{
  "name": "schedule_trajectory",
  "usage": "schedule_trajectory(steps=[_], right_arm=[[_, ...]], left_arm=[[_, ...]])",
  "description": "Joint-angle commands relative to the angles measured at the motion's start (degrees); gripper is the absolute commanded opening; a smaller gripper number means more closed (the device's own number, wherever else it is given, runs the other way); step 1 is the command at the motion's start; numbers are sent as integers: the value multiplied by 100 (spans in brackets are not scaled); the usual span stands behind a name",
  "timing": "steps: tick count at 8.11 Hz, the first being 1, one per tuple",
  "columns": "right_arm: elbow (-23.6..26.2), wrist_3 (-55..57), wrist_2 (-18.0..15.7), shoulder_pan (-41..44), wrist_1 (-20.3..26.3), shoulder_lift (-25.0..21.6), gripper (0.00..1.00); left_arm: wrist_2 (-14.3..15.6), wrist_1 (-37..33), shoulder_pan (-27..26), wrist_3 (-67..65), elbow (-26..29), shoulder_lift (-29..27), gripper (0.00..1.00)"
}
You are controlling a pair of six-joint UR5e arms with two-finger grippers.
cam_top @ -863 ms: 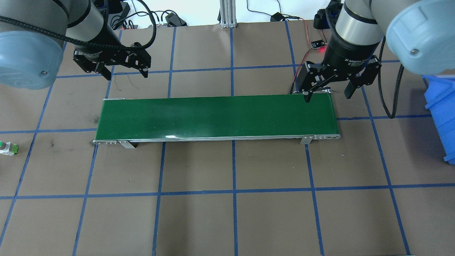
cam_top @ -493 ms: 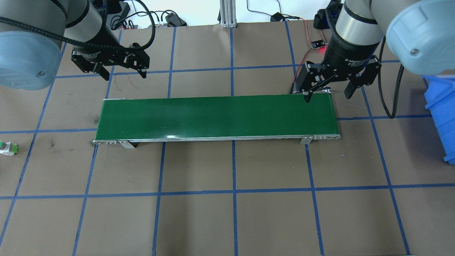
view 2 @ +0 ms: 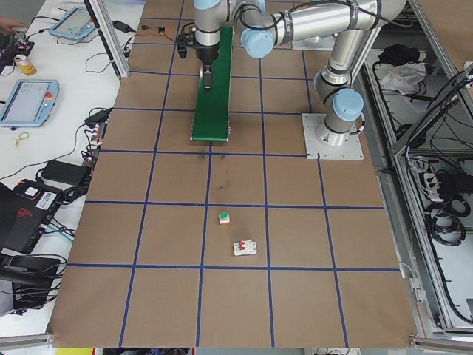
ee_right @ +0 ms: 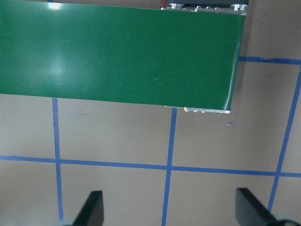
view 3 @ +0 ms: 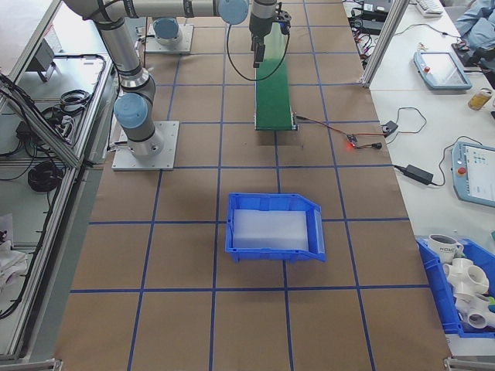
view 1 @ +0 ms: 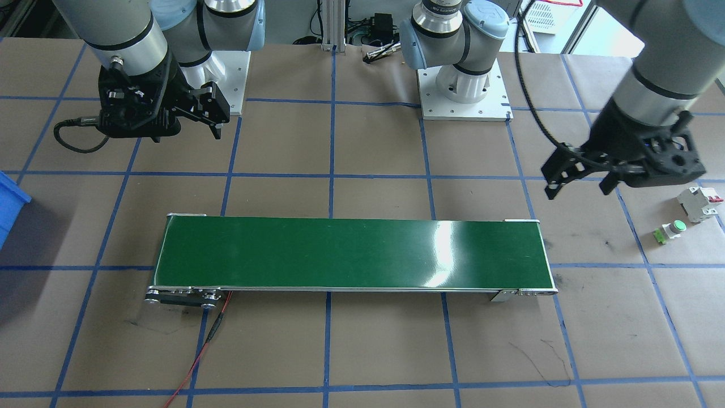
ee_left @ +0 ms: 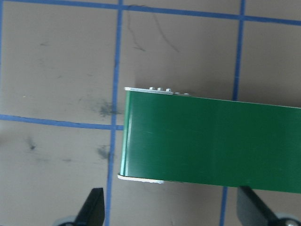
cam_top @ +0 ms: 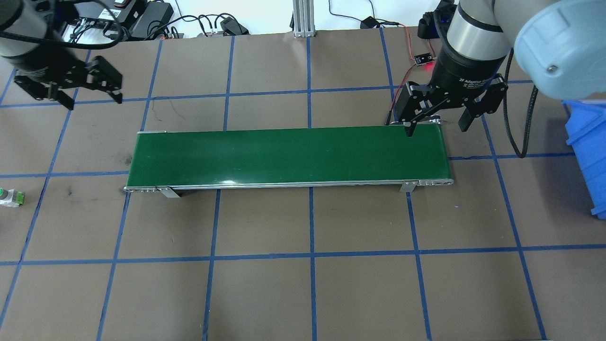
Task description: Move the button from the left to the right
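Observation:
The button (view 1: 671,231), with a round green cap, a white body and a light-green base, lies on the brown table near its left end. In the overhead view the button (cam_top: 10,197) shows at the left edge. My left gripper (cam_top: 93,102) hangs open and empty above the table, behind the button and clearly apart from it; it is also seen in the front-facing view (view 1: 578,190). The left wrist view shows its fingers (ee_left: 91,209) spread over the belt's left end. My right gripper (cam_top: 436,129) hovers open and empty over the right end of the green conveyor belt (cam_top: 284,156).
A white circuit breaker (view 1: 699,204) with a red tab lies just left and in front of the button. A blue bin (cam_top: 589,142) stands at the right edge of the table. A small board with a red light (cam_top: 424,59) and wires sits behind the right gripper.
My left gripper has moved left, away from the belt's left end toward the table's left side, still open. The right arm and the button have not moved.

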Motion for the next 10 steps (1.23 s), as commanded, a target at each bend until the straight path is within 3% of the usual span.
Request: schedule_trajectory(steps=[1, 5, 8, 9, 10], right_arm=[[0, 9, 0, 0, 0, 0, 100], [9, 9, 0, 0, 0, 0, 100], [9, 9, 0, 0, 0, 0, 100], [9, 9, 0, 0, 0, 0, 100], [9, 9, 0, 0, 0, 0, 100]], left_arm=[[4, -35, 1508, 1154, -2, -276, 100], [12, 709, 2987, 1931, -54, -1234, 100], [12, 1043, 3095, 2010, -46, -1796, 100], [204, 1559, 3139, 2149, -63, -1981, 100], [632, 1895, 3261, 2359, -72, -2130, 100]])
